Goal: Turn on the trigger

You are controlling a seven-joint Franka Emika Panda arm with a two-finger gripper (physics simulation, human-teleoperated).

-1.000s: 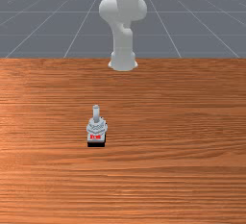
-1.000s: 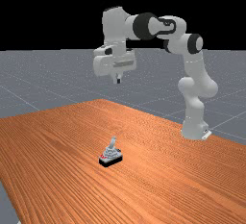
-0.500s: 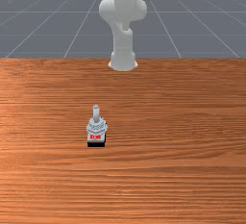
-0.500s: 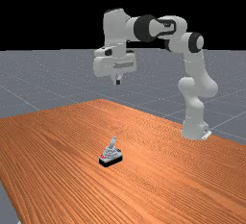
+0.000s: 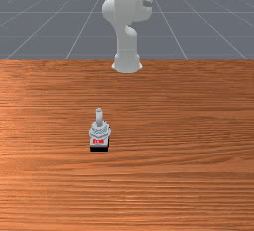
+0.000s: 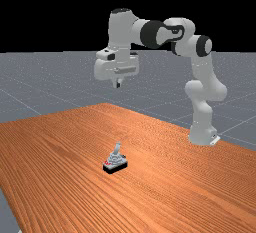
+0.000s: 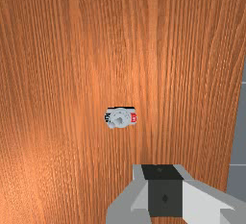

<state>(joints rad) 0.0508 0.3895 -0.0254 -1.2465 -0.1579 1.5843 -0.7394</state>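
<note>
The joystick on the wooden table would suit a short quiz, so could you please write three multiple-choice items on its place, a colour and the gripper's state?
1. In the front view, where is the joystick relative to the arm's base?
A) farther right
B) farther left and nearer the camera
C) directly behind

2. What colour is the patch on its body?
A) red
B) green
C) yellow

3. How is the gripper?
A) clamped on the joystick
B) resting against it
C) in the air, apart from it

Key:
1 B, as the front view shows.
2 A, red on grey.
3 C, the far view shows a wide gap.
</note>
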